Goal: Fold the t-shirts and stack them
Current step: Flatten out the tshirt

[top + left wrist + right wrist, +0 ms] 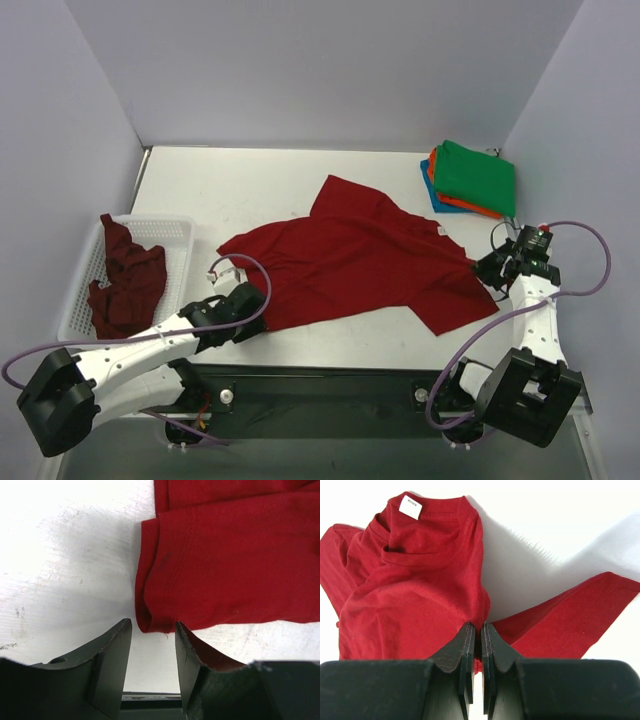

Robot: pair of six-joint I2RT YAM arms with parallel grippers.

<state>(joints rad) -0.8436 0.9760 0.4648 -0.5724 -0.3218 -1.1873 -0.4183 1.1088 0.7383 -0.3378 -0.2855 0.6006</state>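
Observation:
The bright red t-shirt lies spread and rumpled on the middle of the table. My right gripper is at its right edge, and in the right wrist view it is shut on a pinch of the red cloth below the collar with its white label. My left gripper is at the shirt's near left corner. In the left wrist view it is open, with the hem corner of the red shirt just beyond the fingertips, not between them. The maroon t-shirt lies crumpled in the basket. Folded shirts are stacked at the back right, green on top of orange and blue.
The white mesh basket stands at the left edge of the table. Grey walls close in the back and both sides. Cables loop beside both arms near the table's front edge.

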